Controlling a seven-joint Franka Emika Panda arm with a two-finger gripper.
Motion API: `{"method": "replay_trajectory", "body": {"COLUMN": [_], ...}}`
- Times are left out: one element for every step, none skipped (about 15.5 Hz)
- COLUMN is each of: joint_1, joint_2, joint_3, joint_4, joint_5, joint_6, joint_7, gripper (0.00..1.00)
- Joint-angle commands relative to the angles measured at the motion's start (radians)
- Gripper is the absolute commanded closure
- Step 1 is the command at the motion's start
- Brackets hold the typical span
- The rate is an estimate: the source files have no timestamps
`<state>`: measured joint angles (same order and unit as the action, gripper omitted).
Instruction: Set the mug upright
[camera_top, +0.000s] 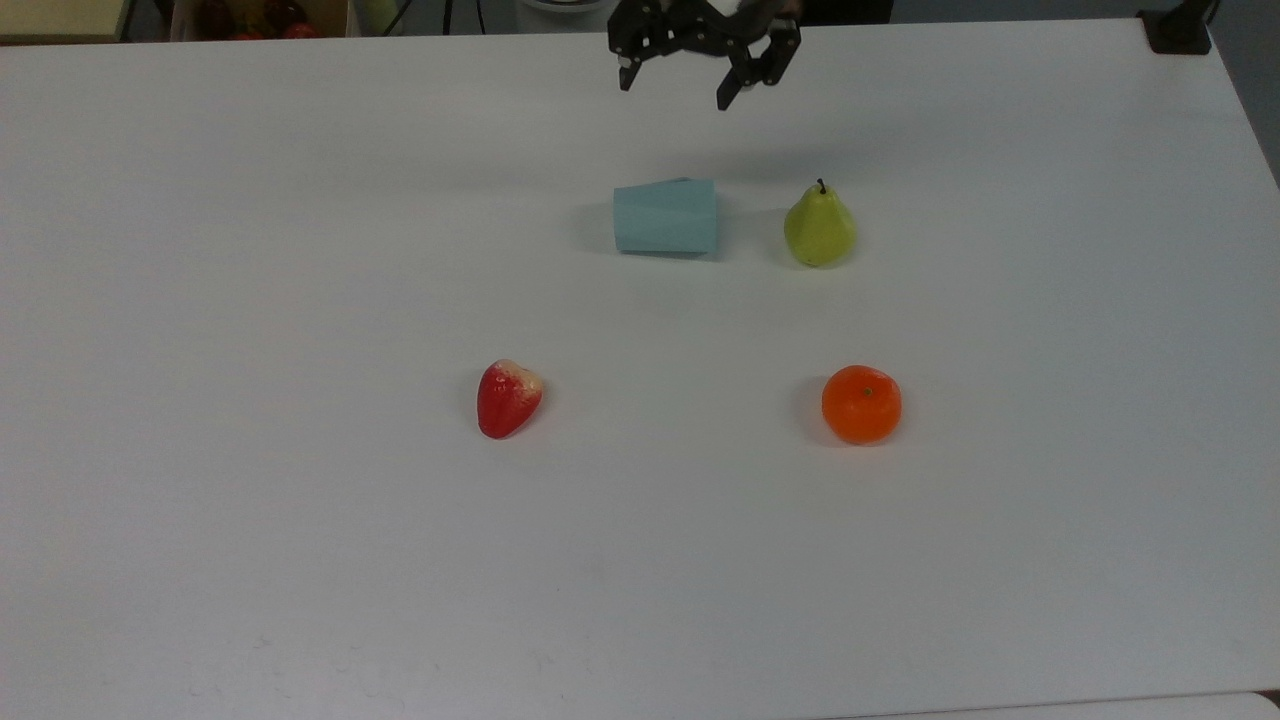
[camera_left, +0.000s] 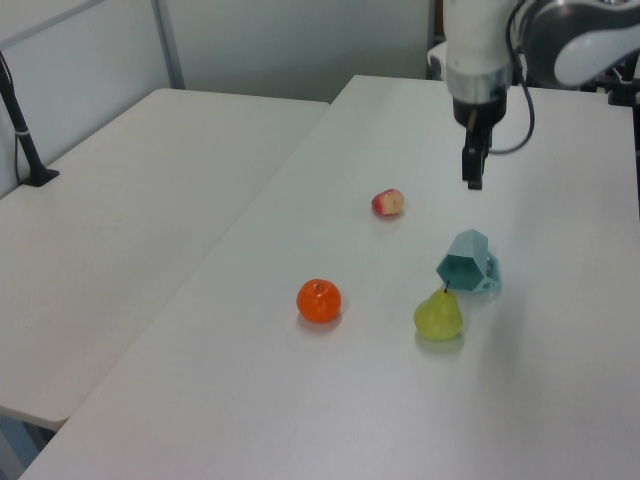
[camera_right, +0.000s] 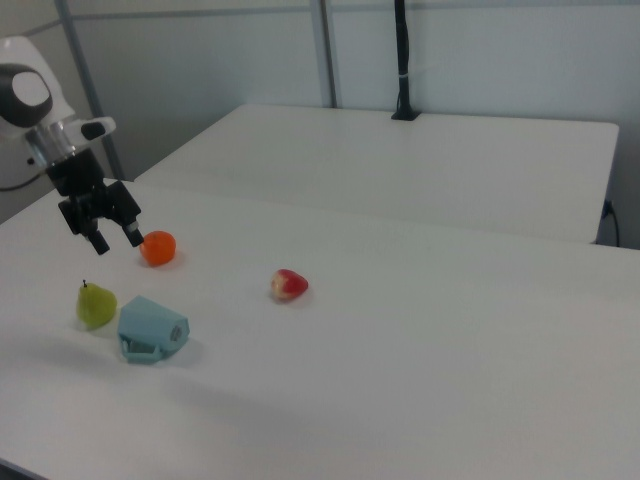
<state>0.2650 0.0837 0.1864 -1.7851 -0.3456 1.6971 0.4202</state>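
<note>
Small pale blue faceted mug (camera_top: 666, 217) lay on its side on the white table (camera_top: 300, 250), its hexagonal mouth toward the top view's right, its handle against the tabletop in the right view. Yellow-green pear (camera_top: 819, 227) stood just beside that mouth, apart from it. Round orange fruit (camera_top: 861, 403) and red strawberry-shaped fruit with a pale top (camera_top: 507, 397) sat nearer the top view's lower edge, well apart from each other. Black two-finger gripper (camera_top: 677, 88) hung above the table beyond the mug, fingers spread wide, grasping nothing.
</note>
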Motion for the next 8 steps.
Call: {"method": "replay_trajectory", "body": {"joint_1": [0.072, 0.086, 0.1, 0.109, 0.115, 0.123, 0.138, 0.154], "joint_2": [0.069, 0.091, 0.111, 0.128, 0.142, 0.157, 0.175, 0.195], "joint_3": [0.005, 0.005, 0.005, 0.005, 0.005, 0.005, 0.005, 0.005], "joint_4": [-0.031, -0.031, -0.031, -0.03, -0.03, -0.028, -0.027, -0.025], "joint_5": [-0.127, -0.151, -0.168, -0.177, -0.185, -0.194, -0.208, -0.228], "joint_6": [-0.022, -0.036, -0.039, -0.039, -0.037, -0.036, -0.034, -0.031], "joint_7": [0.188, 0.224, 0.248, 0.273, 0.293, 0.311, 0.334, 0.365], "gripper": [0.0, 0.0, 0.0, 0.0, 0.0, 0.0, 0.0, 0.0]}}
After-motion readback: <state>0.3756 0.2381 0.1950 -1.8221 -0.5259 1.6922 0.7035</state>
